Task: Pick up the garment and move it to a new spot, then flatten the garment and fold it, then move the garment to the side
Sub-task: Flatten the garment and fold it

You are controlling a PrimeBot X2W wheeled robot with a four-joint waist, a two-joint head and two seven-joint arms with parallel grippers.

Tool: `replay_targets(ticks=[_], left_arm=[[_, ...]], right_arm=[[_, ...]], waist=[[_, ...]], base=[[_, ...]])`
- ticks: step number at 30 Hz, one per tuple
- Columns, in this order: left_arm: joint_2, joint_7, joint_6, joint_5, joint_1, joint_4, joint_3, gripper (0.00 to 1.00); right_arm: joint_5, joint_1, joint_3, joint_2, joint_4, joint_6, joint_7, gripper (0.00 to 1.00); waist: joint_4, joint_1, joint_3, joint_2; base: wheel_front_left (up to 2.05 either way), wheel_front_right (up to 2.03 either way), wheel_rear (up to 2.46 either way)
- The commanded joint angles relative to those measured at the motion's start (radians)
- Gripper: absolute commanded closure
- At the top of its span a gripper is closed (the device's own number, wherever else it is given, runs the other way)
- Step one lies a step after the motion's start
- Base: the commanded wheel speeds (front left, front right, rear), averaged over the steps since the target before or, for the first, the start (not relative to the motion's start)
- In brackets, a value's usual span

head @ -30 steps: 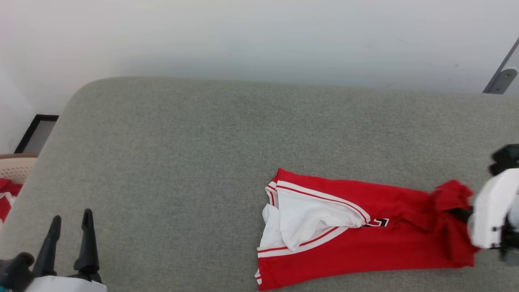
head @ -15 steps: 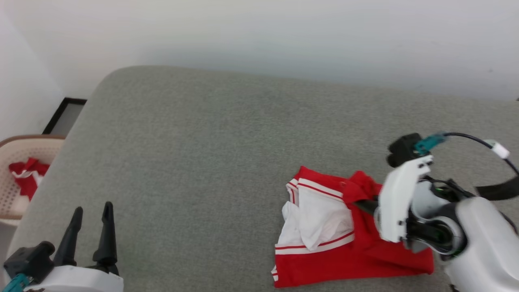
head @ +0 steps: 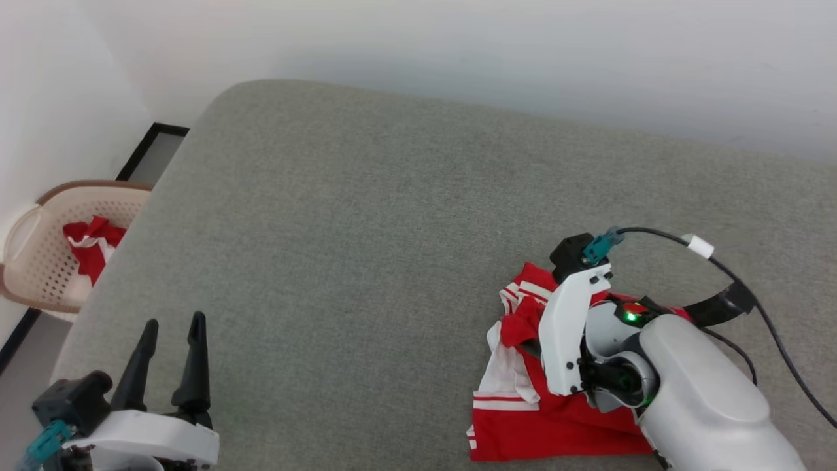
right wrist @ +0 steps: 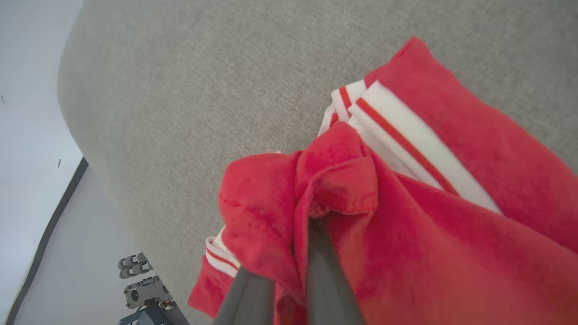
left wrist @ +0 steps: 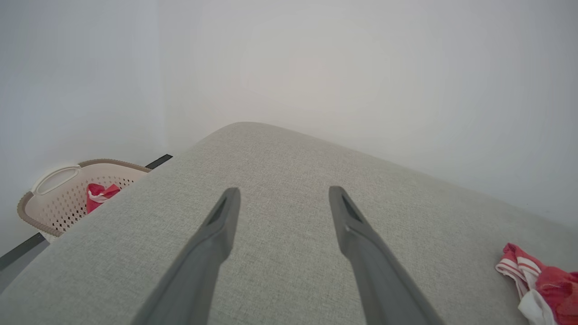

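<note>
In the head view the garment (head: 562, 425) lies bunched on the right near part of the grey padded surface (head: 366, 196), red body below and white striped trim showing at its left. The right end effector (head: 528, 345) is pushed into the heap from the right, pinched shut on a raised fold of red fabric. The left end effector (head: 174, 322) hovers at the near left, jaws spread and holding nothing. Off the surface's left edge stands a beige basket (head: 39, 261) with a small red-and-white cloth (head: 91, 245) in it, well apart from the work.

In the left wrist view the left end effector (left wrist: 283, 192) points across bare upholstery with its fingers wide apart; the garment (left wrist: 542, 280) sits crumpled at the far right edge, the basket (left wrist: 54, 203) at the left.

In the right wrist view the two fingers (right wrist: 327, 280) stand close together with a thick ridge of red cloth drawn up between and over them, so their tips are hidden. The garment (right wrist: 451, 253) spreads away to the right, its white-and-red band lying flat.

The shirt looks light, limp and fairly plush: it should drape and trail rather than keep its shape, and it will probably drag on the rough upholstery. A single pinch on a mid-body fold lifts a bundle; for flattening, hem corners or shoulder seams seem the better holds, one per end effector.
</note>
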Motion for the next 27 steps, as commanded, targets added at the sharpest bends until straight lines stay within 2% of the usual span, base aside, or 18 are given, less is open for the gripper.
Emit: replay_targets(ticks=[1, 2, 3, 4, 5, 9, 14, 20, 27], left_arm=[[0.0, 0.0, -0.002, -0.007, -0.009, 0.002, 0.0, 0.0], [0.0, 0.0, -0.002, -0.007, -0.009, 0.004, 0.0, 0.0], [-0.001, 0.0, -0.002, -0.008, -0.01, 0.007, 0.001, 0.0], [-0.002, 0.0, -0.002, -0.007, -0.011, 0.008, 0.003, 0.0], [-0.001, 0.0, -0.002, -0.007, -0.011, 0.01, 0.005, 0.0], [0.001, 0.0, -0.002, -0.009, -0.006, 0.015, 0.014, 0.0], [0.007, 0.0, -0.002, -0.001, 0.009, 0.016, 0.031, 0.0], [0.011, 0.0, -0.002, 0.02, 0.03, 0.003, 0.059, 0.0], [0.006, 0.0, -0.002, 0.054, 0.066, -0.03, 0.104, 0.0]], right_arm=[[-0.005, -0.013, 0.01, 0.007, 0.019, -0.002, -0.009, 0.8], [-0.011, -0.022, 0.022, 0.01, 0.042, -0.002, -0.017, 0.64], [-0.01, -0.031, 0.03, 0.013, 0.065, -0.002, -0.025, 0.57], [-0.006, -0.04, 0.039, 0.017, 0.083, -0.002, -0.033, 0.42], [-0.005, -0.049, 0.052, 0.022, 0.096, -0.002, -0.043, 0.0], [0.011, -0.081, 0.105, 0.029, 0.123, -0.002, -0.066, 0.0], [0.074, -0.107, 0.165, 0.014, 0.067, -0.002, -0.083, 0.0], [0.112, -0.106, 0.204, -0.082, -0.063, -0.002, -0.159, 0.0], [0.091, -0.038, 0.172, -0.219, -0.184, -0.002, -0.375, 0.0]], waist=[[0.005, 0.0, 0.002, 0.0], [0.006, 0.0, 0.002, 0.0], [0.006, 0.0, 0.002, 0.0], [0.005, 0.0, 0.001, 0.0], [0.003, 0.0, 0.001, 0.0], [-0.008, 0.0, -0.005, 0.0], [-0.036, 0.0, -0.019, 0.0], [-0.089, 0.0, -0.038, 0.0], [-0.164, 0.0, -0.06, 0.0]], base=[[0.0, 0.0, 0.0], [0.0, 0.0, 0.0], [0.0, 0.0, 0.0], [0.0, 0.0, 0.0], [0.0, 0.0, 0.0], [0.0, 0.0, 0.0], [0.0, 0.0, 0.0], [0.0, 0.0, 0.0], [0.0, 0.0, 0.0]])
